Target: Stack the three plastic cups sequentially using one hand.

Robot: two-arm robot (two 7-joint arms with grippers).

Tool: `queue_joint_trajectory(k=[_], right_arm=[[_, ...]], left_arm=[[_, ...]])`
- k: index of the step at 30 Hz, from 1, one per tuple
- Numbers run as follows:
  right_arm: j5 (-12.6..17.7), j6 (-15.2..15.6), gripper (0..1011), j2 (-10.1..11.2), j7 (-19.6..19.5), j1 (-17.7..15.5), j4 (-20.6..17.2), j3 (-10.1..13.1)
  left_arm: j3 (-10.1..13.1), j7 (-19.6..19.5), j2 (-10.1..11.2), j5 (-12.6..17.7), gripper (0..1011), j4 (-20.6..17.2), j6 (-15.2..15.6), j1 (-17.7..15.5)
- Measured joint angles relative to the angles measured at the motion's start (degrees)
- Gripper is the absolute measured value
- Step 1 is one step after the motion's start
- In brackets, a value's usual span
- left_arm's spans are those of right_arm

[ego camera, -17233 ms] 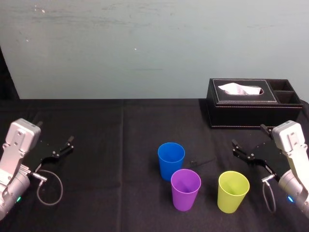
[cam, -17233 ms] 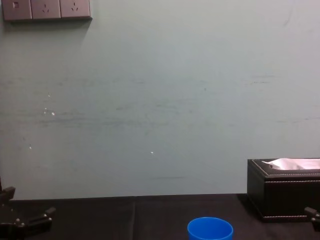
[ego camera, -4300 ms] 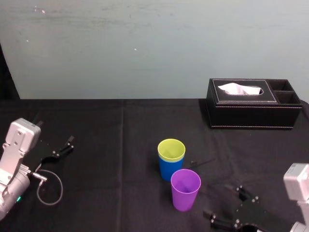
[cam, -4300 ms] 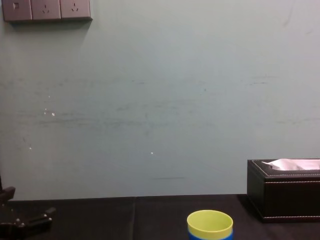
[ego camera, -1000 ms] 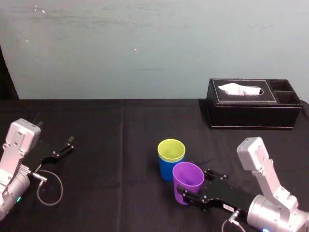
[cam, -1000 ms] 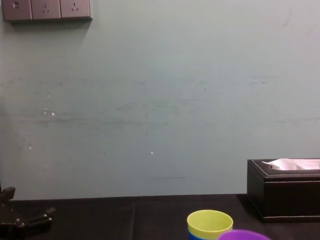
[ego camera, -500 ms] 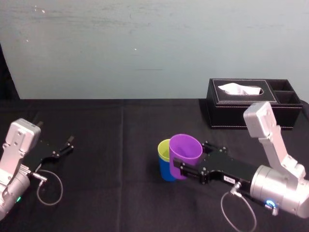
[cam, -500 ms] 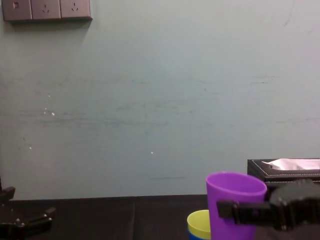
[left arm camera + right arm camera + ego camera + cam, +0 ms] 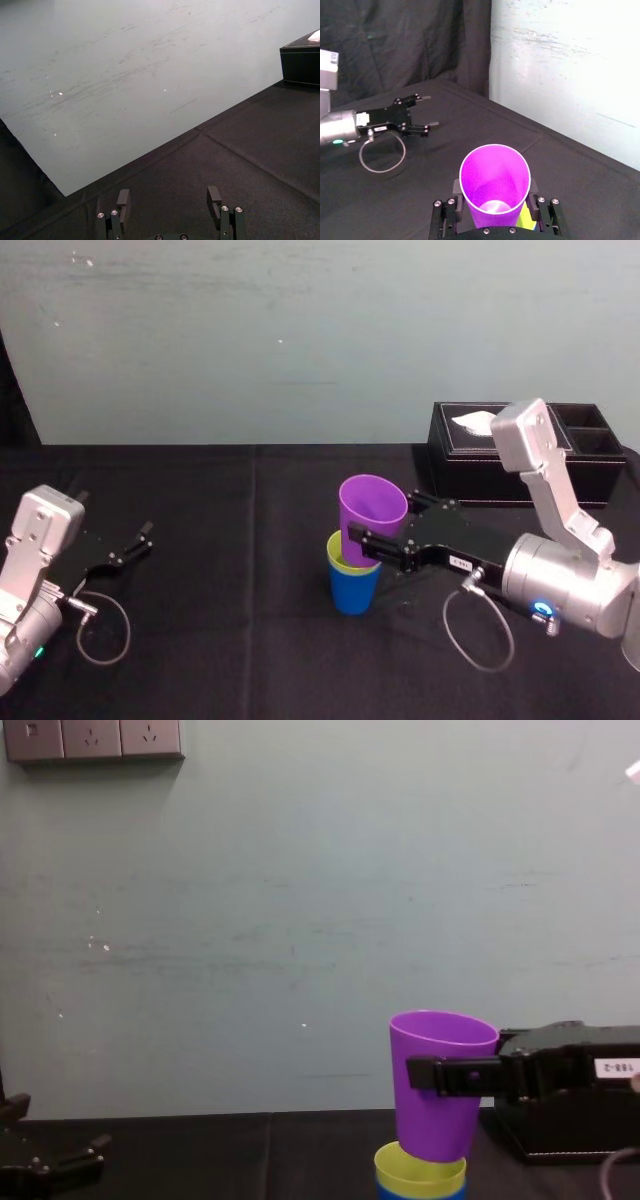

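Note:
My right gripper (image 9: pixel 381 522) is shut on the purple cup (image 9: pixel 371 512), one finger on each side of its body (image 9: pixel 456 191). The purple cup (image 9: pixel 438 1082) hangs slightly tilted, its base at the mouth of the yellow-green cup (image 9: pixel 419 1169). The yellow-green cup (image 9: pixel 341 557) sits nested inside the blue cup (image 9: pixel 353 590), which stands on the black cloth at the table's middle. In the right wrist view the purple cup (image 9: pixel 494 184) is seen from above, with a sliver of the yellow-green cup (image 9: pixel 525 220) below it. My left gripper (image 9: pixel 168 200) rests open at the table's left.
A black tissue box (image 9: pixel 462 476) stands at the back right, just behind my right arm, and shows in the chest view (image 9: pixel 560 1138). A cable loop (image 9: pixel 101 626) lies by my left arm. Black cloth covers the table up to the pale wall.
My right gripper has lifted the purple cup off the table and carried it back and left, over the yellow-green and blue pair. The left arm has not moved.

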Motion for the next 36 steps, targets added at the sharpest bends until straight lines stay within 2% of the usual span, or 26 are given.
queue_joint_trajectory(k=[14,36], right_arm=[[-0.8,-1.9,734,-1.5,0.7,4.8,6.5,-3.3],[-3.1,-2.9,734,-3.0,-0.1,5.4,10.3,-4.7]], left_arm=[[0.0,0.0,0.0,0.0,1000,0.0,0.0,0.0],[0.0,0.0,0.0,0.0,1000,0.0,0.0,0.0]])
